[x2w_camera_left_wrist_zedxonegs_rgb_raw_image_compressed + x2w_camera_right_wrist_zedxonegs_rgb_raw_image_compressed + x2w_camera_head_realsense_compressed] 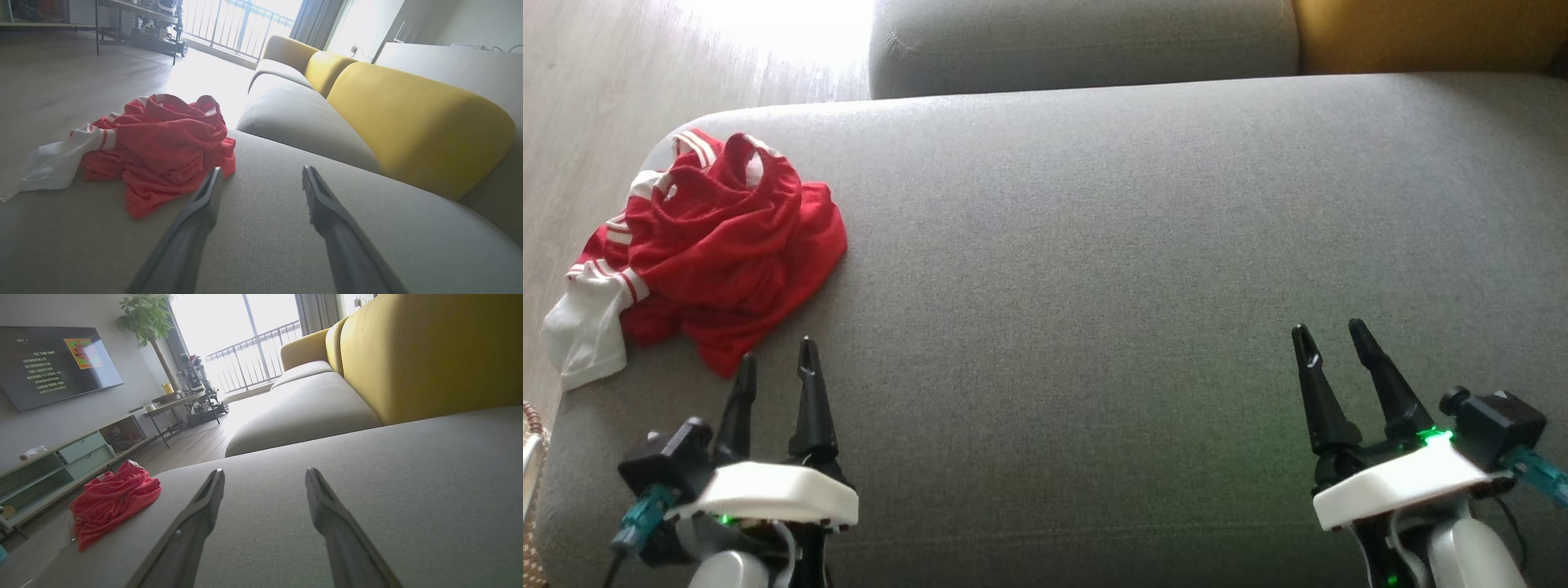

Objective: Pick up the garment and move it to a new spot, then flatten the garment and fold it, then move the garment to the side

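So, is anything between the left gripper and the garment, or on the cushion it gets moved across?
Nothing visible. The open left gripper is right at the near edge of the garment, just grey cushion between, and no object shows on the cushion toward the right gripper.

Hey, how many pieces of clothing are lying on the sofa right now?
1: a crumpled red-and-white garment at the left end of the grey seat cushion, just ahead of the left pincer. Its folds could hide a second piece.
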Tool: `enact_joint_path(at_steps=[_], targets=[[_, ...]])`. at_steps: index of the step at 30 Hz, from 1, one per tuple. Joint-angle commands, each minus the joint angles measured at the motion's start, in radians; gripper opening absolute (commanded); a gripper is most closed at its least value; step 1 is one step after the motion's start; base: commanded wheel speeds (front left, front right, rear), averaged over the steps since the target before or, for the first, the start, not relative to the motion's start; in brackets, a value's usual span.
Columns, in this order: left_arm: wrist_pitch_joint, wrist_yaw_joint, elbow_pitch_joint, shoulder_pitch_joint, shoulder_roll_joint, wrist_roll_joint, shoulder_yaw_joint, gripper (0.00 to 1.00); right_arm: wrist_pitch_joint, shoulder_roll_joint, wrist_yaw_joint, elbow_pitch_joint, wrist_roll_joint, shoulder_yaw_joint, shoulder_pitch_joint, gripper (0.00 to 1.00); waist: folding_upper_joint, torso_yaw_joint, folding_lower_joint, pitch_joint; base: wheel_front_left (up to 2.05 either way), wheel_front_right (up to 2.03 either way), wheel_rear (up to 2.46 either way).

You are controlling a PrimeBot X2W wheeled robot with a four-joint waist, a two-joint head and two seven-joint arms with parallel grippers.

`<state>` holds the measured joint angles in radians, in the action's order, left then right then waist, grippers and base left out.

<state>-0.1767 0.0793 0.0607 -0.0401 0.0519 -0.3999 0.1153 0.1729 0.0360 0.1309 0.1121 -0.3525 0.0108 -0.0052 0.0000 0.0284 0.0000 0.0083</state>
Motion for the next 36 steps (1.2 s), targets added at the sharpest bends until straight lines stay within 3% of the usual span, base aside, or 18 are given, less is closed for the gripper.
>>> enact_joint_path(at_steps=[1, 26, 36], targets=[[-0.012, 0.003, -0.047, 0.02, 0.004, 0.031, -0.029, 1.0, 0.015, 0.011, 0.0, -0.044, 0.031, -0.022, -0.022, 1.0, 0.0, 0.0, 0.0, 0.0, 0.0, 0.0, 0.0], [-0.085, 0.018, -0.102, 0.003, 0.0, 0.358, -0.005, 1.0, 0.089, 0.014, 0.0, -0.078, 0.336, -0.02, -0.02, 1.0, 0.0, -0.003, 0.0, -0.002, 0.0, 0.0, 0.0], [-0.085, 0.009, -0.102, 0.006, -0.001, 0.357, -0.006, 1.0, 0.089, 0.014, 0.0, -0.08, 0.337, -0.02, -0.022, 1.0, 0.0, 0.0, 0.0, 0.004, 0.0, 0.0, 0.0]])
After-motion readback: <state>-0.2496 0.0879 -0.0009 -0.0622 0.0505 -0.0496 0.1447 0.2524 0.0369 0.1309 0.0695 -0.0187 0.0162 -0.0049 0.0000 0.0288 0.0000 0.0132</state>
